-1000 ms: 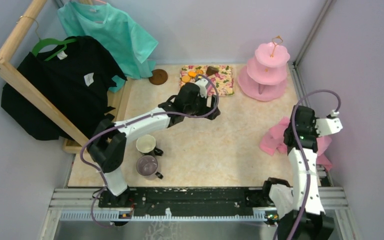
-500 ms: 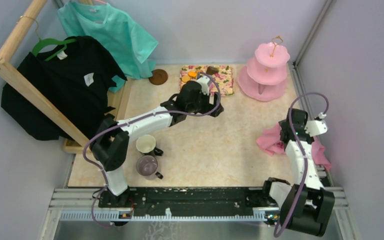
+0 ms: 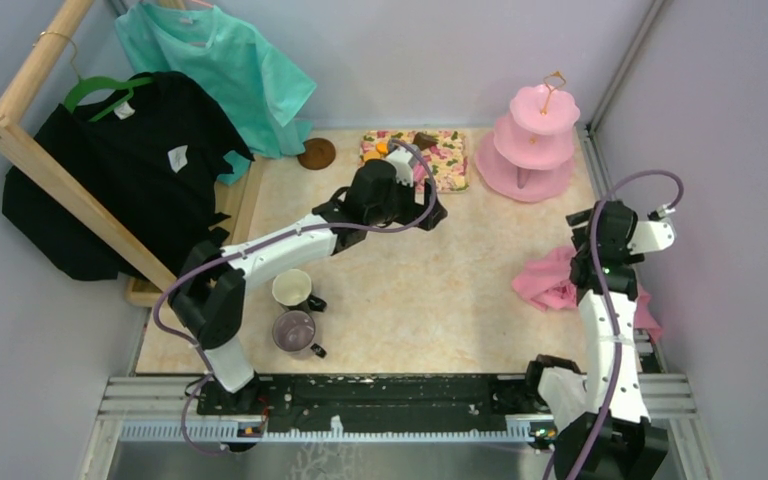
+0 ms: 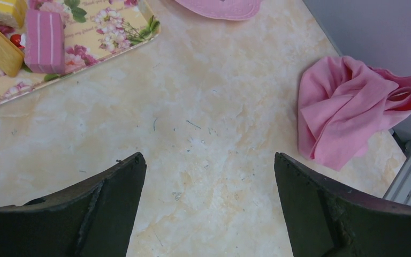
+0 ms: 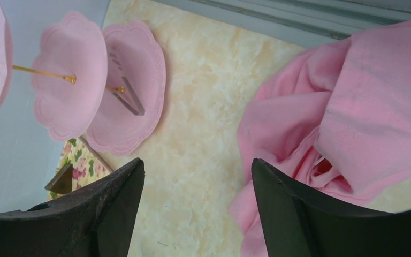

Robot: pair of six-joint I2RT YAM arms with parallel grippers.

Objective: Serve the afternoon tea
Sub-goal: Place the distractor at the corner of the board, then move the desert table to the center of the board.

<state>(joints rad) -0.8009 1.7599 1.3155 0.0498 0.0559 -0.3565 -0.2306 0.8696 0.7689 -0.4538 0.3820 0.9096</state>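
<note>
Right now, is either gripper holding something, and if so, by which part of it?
Nothing is held. The left gripper is open above the table; the right gripper is open too, the pink cloth lying beside it, not between its fingers.

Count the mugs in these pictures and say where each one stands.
2. The white mug stands on the table, near left; the grey-purple mug sits beside it, closer to the near edge. None appears hidden.
</note>
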